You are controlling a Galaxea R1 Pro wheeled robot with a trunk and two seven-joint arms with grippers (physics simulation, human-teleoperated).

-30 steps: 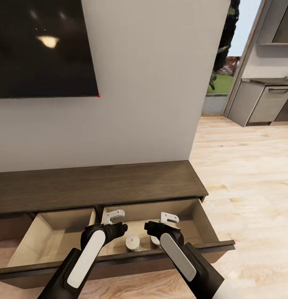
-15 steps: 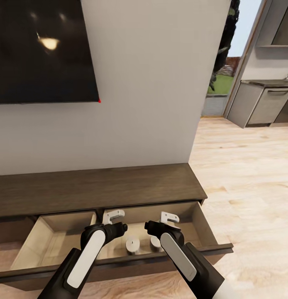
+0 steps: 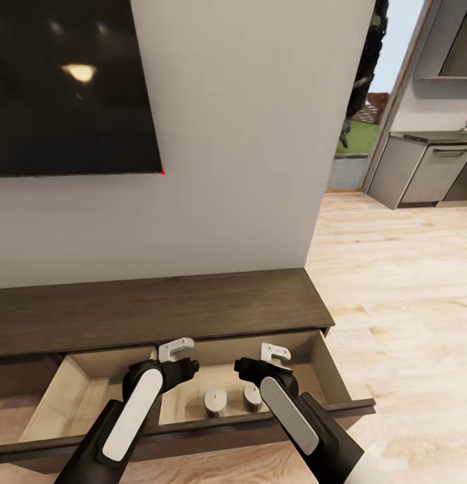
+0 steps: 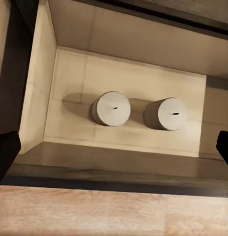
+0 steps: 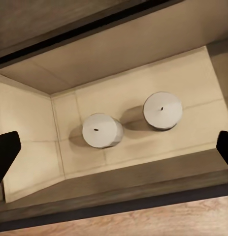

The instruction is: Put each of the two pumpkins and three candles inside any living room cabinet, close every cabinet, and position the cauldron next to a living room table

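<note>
The long dark-brown cabinet (image 3: 159,309) stands against the wall with two drawers pulled out. Two short grey-white candles (image 3: 215,401) (image 3: 252,396) stand upright side by side on the pale floor of the right drawer (image 3: 328,366). They also appear as candles (image 4: 111,108) (image 4: 166,113) in the left wrist view and candles (image 5: 101,130) (image 5: 163,110) in the right wrist view. My left gripper (image 3: 176,348) and right gripper (image 3: 275,352) hover open above that drawer, holding nothing. The pumpkins and the cauldron are out of view.
The left drawer (image 3: 85,396) is open, with a bare beige interior. A black TV (image 3: 65,87) hangs on the wall above the cabinet. Light wood floor (image 3: 395,282) stretches to the right towards grey kitchen cupboards (image 3: 428,168) and a doorway.
The camera has shifted slightly, so the whole scene sits a little lower in the picture. My left arm has moved a little to the left. The candles and the right arm are unchanged.
</note>
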